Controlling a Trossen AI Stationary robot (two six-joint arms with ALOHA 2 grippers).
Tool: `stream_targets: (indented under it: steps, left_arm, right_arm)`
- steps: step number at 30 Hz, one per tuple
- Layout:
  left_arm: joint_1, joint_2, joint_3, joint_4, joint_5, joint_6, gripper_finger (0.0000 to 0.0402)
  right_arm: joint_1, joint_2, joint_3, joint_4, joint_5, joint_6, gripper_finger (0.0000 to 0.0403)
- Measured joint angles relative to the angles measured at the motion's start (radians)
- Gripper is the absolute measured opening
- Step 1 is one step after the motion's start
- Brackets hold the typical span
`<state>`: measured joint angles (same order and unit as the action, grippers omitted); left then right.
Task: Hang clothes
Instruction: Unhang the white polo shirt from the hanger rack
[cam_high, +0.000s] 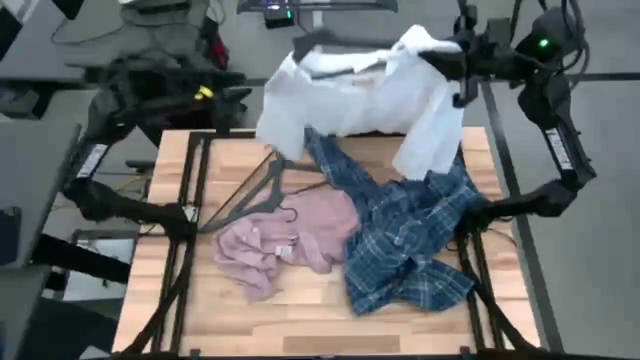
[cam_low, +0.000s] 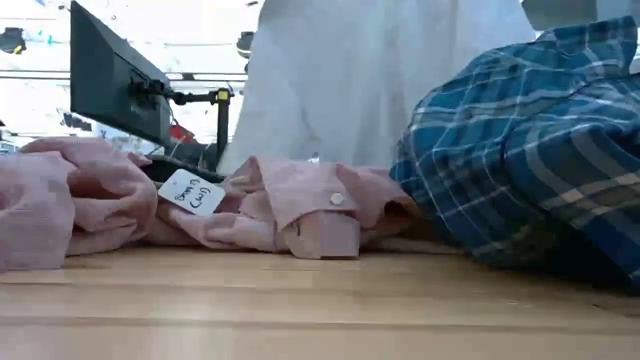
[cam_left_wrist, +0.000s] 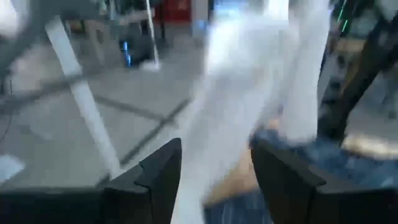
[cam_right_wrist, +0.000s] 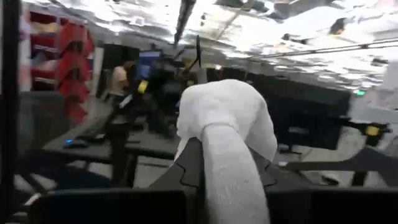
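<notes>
The white shirt (cam_high: 370, 95) hangs spread along the table's far edge, and in the low view the white shirt (cam_low: 360, 80) drops behind the other clothes. My right gripper (cam_high: 442, 55) is shut on its right end, high up. My left gripper (cam_high: 245, 95) stands open at the shirt's left edge; in its wrist view blurred white cloth (cam_left_wrist: 249, 93) shows between and beyond the fingers. The pink shirt (cam_high: 290, 240) lies crumpled on the table at middle left. The blue plaid shirt (cam_high: 420, 240) lies heaped at the right. My right gripper (cam_right_wrist: 224, 165) has a bunched fold of the white shirt (cam_right_wrist: 227, 118) between its shut fingers, and the cloth spills over them and hides the pads. The shirt is lifted and hangs below the gripper. One sleeve (cam_high: 430, 140) droops down to the plaid shirt. My left gripper: whether it touches the white cloth between its fingers, I cannot tell.
Dark wire hangers (cam_high: 245, 195) lie on the table left of the pink shirt. Black frame rails (cam_high: 190, 210) run along the table's left and right sides. A white tag (cam_low: 192, 192) sticks out of the pink shirt. A monitor (cam_low: 110, 80) stands beyond the table.
</notes>
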<state>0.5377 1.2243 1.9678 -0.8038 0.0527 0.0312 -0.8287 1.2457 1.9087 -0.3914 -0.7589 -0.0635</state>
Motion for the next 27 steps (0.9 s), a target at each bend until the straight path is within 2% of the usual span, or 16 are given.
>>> stream_targets:
  steps: [7, 13, 21, 24, 27]
  left_arm:
    - [-0.15, 0.027, 0.028, 0.111, -0.008, 0.002, 0.0178]
    - [-0.24, 0.113, 0.026, 0.132, -0.055, 0.051, 0.0178]
    - [-0.336, 0.199, 0.053, 0.287, -0.08, 0.112, 0.0178]
    - [-0.357, 0.203, 0.097, 0.239, -0.087, 0.142, 0.0178]
    - [-0.362, 0.188, 0.135, 0.095, -0.153, 0.159, 0.0178]
  right_arm:
    - [0.08, -0.017, 0.0, -0.041, -0.001, -0.017, 0.0033]
    - [0.175, -0.025, 0.0, -0.071, -0.001, -0.032, 0.0033]
    - [0.221, -0.016, 0.0, -0.076, 0.009, -0.035, 0.0033]
    - [0.221, -0.016, 0.0, -0.08, 0.023, -0.042, 0.0033]
    - [0.22, -0.016, 0.0, -0.086, 0.045, -0.05, 0.0033]
